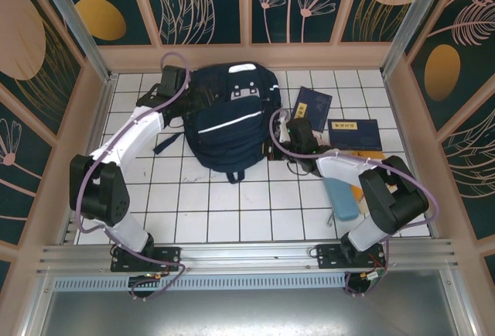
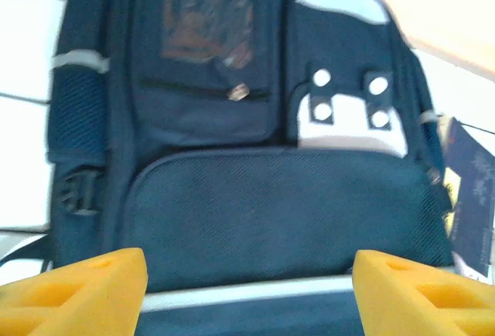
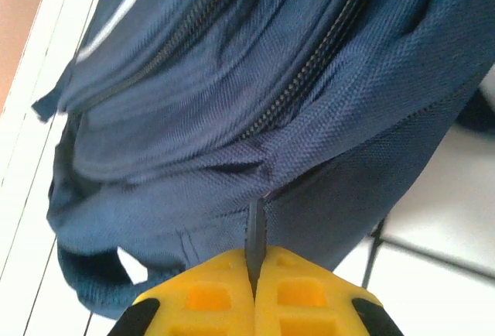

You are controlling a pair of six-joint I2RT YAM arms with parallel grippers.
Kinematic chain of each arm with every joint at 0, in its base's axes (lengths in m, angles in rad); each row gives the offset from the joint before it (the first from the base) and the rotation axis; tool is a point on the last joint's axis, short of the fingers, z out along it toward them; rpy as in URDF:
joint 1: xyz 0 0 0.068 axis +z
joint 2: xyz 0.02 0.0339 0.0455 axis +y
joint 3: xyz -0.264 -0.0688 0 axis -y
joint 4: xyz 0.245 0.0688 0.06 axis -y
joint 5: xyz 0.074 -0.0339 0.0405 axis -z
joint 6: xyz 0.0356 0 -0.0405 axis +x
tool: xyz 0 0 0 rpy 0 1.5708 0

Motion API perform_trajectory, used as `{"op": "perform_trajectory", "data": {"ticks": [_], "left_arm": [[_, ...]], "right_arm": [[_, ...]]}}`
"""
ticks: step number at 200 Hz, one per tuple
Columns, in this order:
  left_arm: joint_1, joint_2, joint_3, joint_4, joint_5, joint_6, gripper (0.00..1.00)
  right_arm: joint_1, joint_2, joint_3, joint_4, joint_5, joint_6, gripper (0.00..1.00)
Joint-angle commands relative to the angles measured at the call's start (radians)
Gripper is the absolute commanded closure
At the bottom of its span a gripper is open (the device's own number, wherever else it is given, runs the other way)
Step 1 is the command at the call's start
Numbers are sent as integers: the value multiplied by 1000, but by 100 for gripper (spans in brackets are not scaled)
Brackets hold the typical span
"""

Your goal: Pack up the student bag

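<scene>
The student bag (image 1: 232,123), dark navy with white stripes, lies flat in the middle of the tiled table. My left gripper (image 1: 179,88) hovers at its far left corner. In the left wrist view its yellow fingers (image 2: 85,293) stand wide apart over the bag's front pocket (image 2: 271,204), open with nothing between them. My right gripper (image 1: 283,130) is at the bag's right side. In the right wrist view it (image 3: 254,262) is shut on a thin dark zipper pull (image 3: 255,228) coming out of the bag's fabric (image 3: 232,80).
Two navy booklets (image 1: 312,104) (image 1: 354,133) lie on the tiles right of the bag. A light blue case (image 1: 340,198) lies near the right arm's base. Patterned walls close in the table on three sides.
</scene>
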Motion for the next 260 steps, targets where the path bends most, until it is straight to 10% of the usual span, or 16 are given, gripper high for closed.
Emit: {"op": "perform_trajectory", "data": {"ticks": [1, 68, 168, 260], "left_arm": [[-9, 8, -68, 83, 123, 5, 31], [-98, 214, 96, -13, 129, 291, 47], [-240, 279, 150, -149, -18, 766, 36], [-272, 378, 254, -275, -23, 871, 31]], "right_arm": [[-25, 37, 100, -76, 54, -69, 100], [3, 53, 122, -182, 84, -168, 100], [-52, 90, 145, -123, -16, -70, 100], [-57, 109, 163, -124, -11, -57, 100]]}}
